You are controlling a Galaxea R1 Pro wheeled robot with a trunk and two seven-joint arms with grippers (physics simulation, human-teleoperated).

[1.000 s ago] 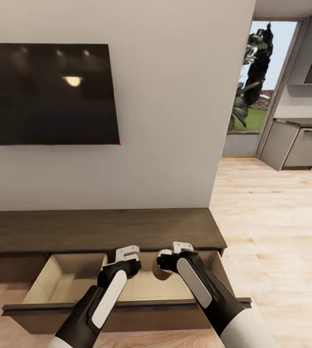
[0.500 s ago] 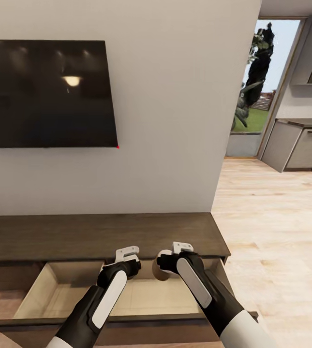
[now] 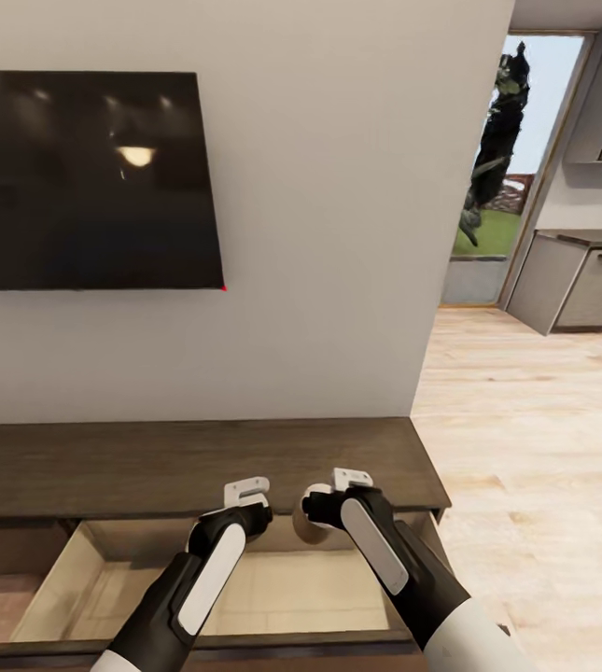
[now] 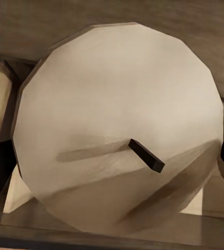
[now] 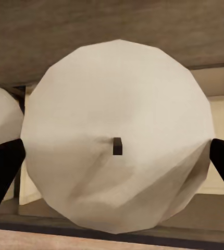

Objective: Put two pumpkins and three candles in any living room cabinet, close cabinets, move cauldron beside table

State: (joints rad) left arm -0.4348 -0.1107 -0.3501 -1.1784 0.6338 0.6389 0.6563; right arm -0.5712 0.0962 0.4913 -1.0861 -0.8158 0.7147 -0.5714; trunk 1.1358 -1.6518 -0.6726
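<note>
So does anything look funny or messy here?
Nothing is spilled or broken. The cabinet has one drawer pulled open, and each gripper, left and right, holds a pale candle above it.

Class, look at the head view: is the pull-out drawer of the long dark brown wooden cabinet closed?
No: the drawer of the cabinet stands pulled out, its pale wood interior showing below both grippers.

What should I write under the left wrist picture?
Left pincer holding a pale candle above the open drawer.
</note>
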